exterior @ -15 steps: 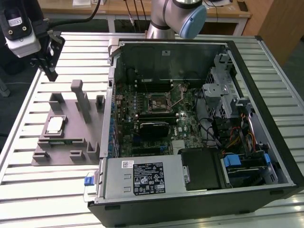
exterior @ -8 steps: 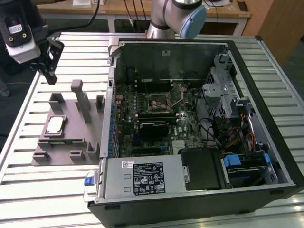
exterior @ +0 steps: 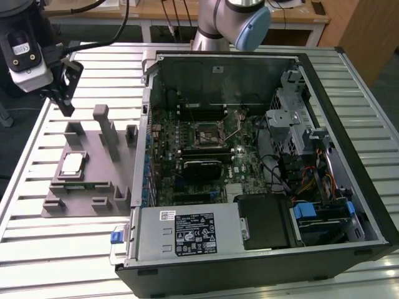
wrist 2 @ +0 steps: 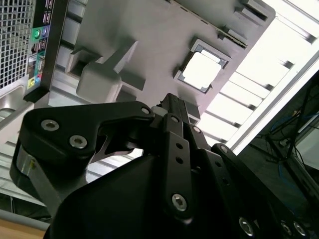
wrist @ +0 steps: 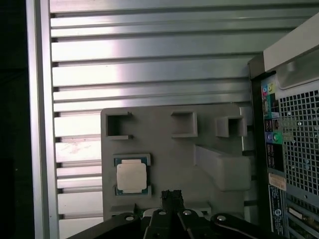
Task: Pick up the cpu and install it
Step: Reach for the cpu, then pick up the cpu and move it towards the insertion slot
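Observation:
The cpu [exterior: 72, 163] is a small silver square lying flat in a recess of the grey slotted tray [exterior: 93, 187] at the exterior view's left. Both wrist views show the cpu [wrist 2: 202, 71] [wrist: 132, 177] in that recess of the tray [wrist 2: 149, 30] [wrist: 164, 144]. My gripper [exterior: 66, 109] hangs in the air above the tray's far edge, apart from the cpu. In both wrist views the gripper [wrist 2: 172, 103] [wrist: 171, 195] has its fingertips together with nothing between them. The dark socket [exterior: 204, 134] sits on the motherboard inside the open computer case [exterior: 349, 143].
The tray has upright posts [exterior: 103, 124] near the gripper. The case wall [exterior: 142, 124] stands right beside the tray. Both rest on a ribbed metal table [exterior: 56, 249]. The arm's base [exterior: 215, 25] rises behind the case.

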{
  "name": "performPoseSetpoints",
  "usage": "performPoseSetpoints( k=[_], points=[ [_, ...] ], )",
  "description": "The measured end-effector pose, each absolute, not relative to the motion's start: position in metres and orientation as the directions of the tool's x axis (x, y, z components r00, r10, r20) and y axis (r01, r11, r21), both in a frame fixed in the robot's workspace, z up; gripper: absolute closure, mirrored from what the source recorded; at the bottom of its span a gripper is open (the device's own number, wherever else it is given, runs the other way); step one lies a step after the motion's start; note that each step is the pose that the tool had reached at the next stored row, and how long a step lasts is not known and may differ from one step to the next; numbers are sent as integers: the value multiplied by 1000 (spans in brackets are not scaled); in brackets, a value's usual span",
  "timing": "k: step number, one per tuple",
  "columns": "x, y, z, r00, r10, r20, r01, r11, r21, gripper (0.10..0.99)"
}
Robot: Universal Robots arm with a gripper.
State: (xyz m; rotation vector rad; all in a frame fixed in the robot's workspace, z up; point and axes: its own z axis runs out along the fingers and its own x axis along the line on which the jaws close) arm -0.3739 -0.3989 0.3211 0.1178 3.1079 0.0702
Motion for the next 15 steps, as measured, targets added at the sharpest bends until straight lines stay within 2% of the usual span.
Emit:
performPoseSetpoints(
  k=[15],
  points=[
    [-389, -399, 302, -997, 76, -29, 75, 996, 46, 980]
  ],
)
